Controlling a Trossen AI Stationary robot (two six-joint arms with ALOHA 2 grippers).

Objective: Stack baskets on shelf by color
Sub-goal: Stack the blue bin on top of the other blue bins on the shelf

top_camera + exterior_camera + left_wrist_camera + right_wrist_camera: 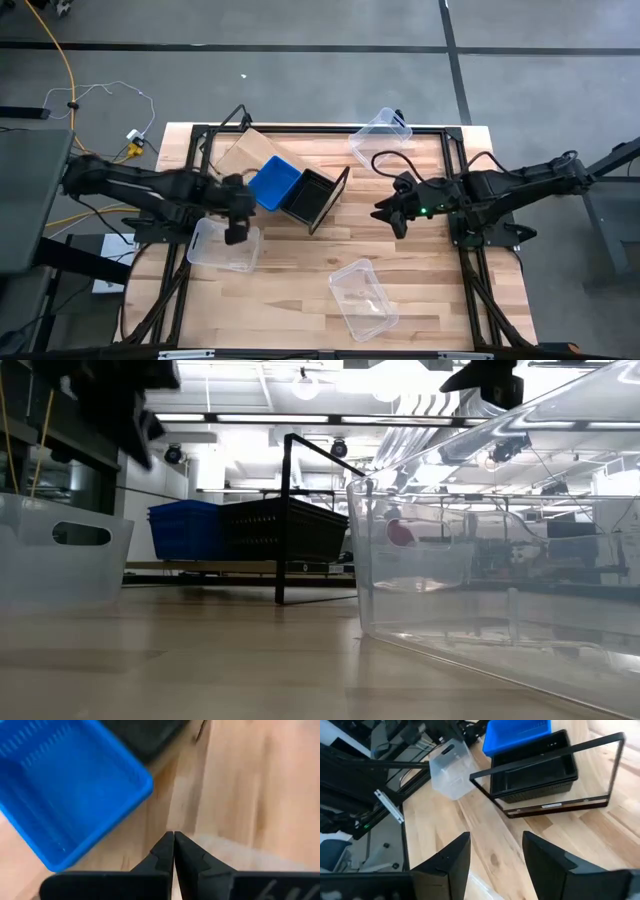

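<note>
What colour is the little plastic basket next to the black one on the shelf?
Bright blue plastic basket, clearest in the left wrist view.

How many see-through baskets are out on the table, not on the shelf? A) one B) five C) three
C: the high view shows three clear baskets on the wood, one by the left gripper, one at the far edge, one near the front; the shelf holds only blue and black.
</note>
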